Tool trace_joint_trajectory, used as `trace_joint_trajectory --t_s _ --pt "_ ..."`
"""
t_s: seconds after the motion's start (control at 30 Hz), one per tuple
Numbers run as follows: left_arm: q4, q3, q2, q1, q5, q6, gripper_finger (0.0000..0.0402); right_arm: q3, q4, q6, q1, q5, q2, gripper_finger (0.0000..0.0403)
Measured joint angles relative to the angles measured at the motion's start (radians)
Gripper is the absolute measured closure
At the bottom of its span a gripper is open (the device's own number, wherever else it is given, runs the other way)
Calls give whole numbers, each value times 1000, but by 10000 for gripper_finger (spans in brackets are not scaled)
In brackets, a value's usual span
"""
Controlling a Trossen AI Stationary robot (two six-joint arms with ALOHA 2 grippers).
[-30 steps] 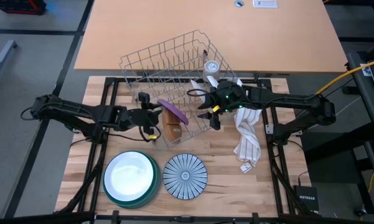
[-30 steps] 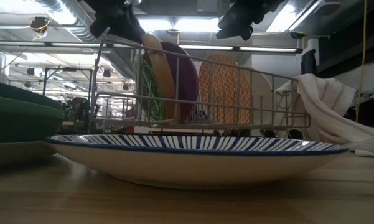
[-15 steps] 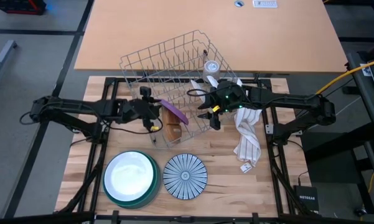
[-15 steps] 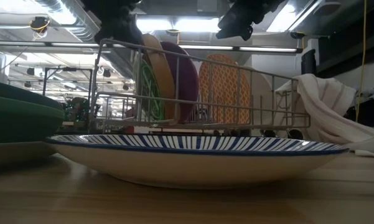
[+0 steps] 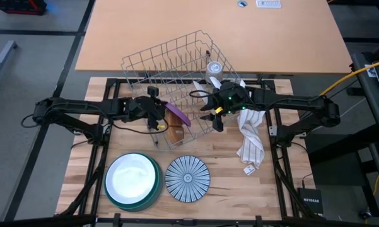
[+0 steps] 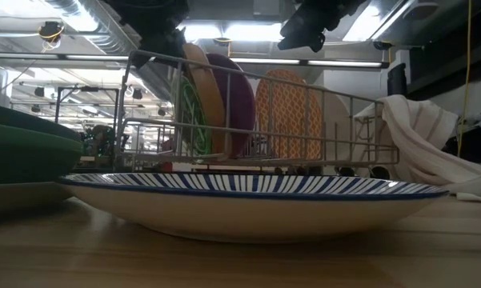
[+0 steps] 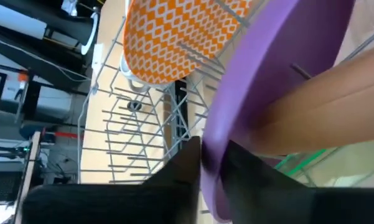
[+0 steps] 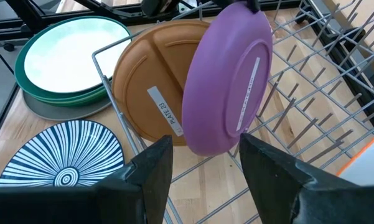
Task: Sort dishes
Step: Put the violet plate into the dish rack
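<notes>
In front of the grey wire rack (image 5: 170, 75), a white-topped plate stack (image 5: 132, 180) and a blue-striped plate (image 5: 187, 178) lie sorted; inside it, the left end effector (image 7: 210, 163) clamps the round purple plate's (image 8: 230, 87) rim, right end effector (image 8: 202, 158) apart nearby; brown, orange-patterned dishes remain

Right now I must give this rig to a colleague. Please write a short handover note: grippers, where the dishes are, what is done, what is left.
Left gripper: fingers on both sides of the purple plate's rim, in the wire rack.
Right gripper: open, holding nothing, hovering over the rack.
In the rack: purple, brown plate, orange-patterned plate, clear green dish.
Done: stack of large dishes, white plate on top, and blue striped plate on the table.
Left: lift out purple plate, then the others.
</notes>
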Motion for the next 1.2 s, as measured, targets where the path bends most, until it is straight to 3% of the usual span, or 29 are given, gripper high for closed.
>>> trace_joint_trajectory --t_s 0.1,0.47,0.7,0.93,1.2 --pt "11 0 0 -3 -9 11 391 0 0 0 0 0 0 212" --pt "244 0 0 -70 -90 240 397 2 -5 -2 0 47 -5 212" --pt "420 0 -1 -76 -86 424 400 99 -74 -32 0 88 -7 212" --pt "567 1 -1 -47 1 533 400 233 -183 -37 0 98 -8 212" --pt "578 1 -1 51 192 524 401 303 -217 -64 0 149 -9 212"
